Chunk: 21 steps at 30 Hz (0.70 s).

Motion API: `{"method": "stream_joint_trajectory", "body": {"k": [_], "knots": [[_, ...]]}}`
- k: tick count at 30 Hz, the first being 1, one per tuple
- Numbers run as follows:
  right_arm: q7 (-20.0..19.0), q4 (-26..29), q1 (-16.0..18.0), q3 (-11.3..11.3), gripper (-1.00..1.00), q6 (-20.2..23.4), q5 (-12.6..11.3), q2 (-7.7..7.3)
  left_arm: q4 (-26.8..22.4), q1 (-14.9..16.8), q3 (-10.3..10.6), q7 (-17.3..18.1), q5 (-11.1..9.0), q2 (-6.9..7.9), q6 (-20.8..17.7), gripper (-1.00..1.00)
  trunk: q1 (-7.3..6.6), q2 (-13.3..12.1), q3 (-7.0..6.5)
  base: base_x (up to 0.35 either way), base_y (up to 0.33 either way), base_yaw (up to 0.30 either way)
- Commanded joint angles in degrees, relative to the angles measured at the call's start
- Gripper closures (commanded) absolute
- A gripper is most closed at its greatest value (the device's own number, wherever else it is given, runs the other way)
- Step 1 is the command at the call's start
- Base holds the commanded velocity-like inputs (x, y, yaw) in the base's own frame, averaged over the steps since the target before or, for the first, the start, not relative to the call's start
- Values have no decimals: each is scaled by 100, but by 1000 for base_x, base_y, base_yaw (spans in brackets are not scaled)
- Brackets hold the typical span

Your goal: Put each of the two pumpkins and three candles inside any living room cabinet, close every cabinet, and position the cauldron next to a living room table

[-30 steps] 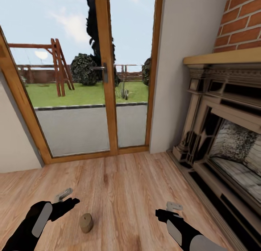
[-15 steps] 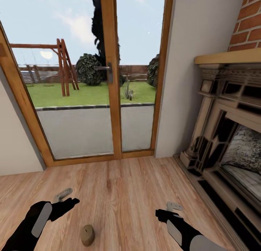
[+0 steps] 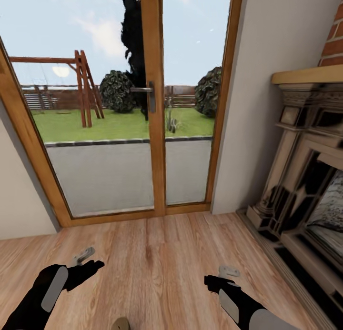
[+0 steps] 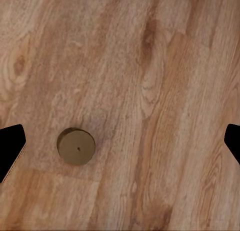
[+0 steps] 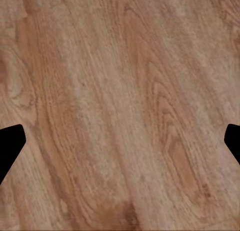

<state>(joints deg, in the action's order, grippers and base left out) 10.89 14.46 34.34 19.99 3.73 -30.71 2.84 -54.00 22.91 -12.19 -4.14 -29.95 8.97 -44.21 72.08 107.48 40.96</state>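
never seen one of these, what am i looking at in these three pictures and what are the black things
It is a simulated wheeled robot with two arms. The big picture comes from a camera on its head, looking down over a wooden floor toward a glass door and a fireplace. The black shapes are its arms: the left gripper and the right gripper, both open and holding nothing. The two smaller pictures come from cameras on each wrist, looking straight down between the fingers. On the floor stands a small tan candle, seen from above under the left gripper and just peeking in at the head view's bottom edge.
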Motion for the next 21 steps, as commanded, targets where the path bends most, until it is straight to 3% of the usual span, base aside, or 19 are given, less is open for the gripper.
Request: {"method": "stream_joint_trajectory", "body": {"k": [1, 8, 21], "knots": [[45, 13, 3, 48, -100, 36, -31, -3, -6, -2, -3, -45, -57, 0, -26, -100, 2, 3, 6, 302, 124, 0], [45, 8, 3, 48, -100, 33, -31, -5, -6, 3, -3, -43, -42, -3, -25, -100, 2, 3, 6, 213, 53, 0], [45, 4, 3, 48, -100, 31, -31, -12, -55, 1, -5, -50, -47, -9, -24, -100, 24, 43, 24, 13, 1, 0]]}}
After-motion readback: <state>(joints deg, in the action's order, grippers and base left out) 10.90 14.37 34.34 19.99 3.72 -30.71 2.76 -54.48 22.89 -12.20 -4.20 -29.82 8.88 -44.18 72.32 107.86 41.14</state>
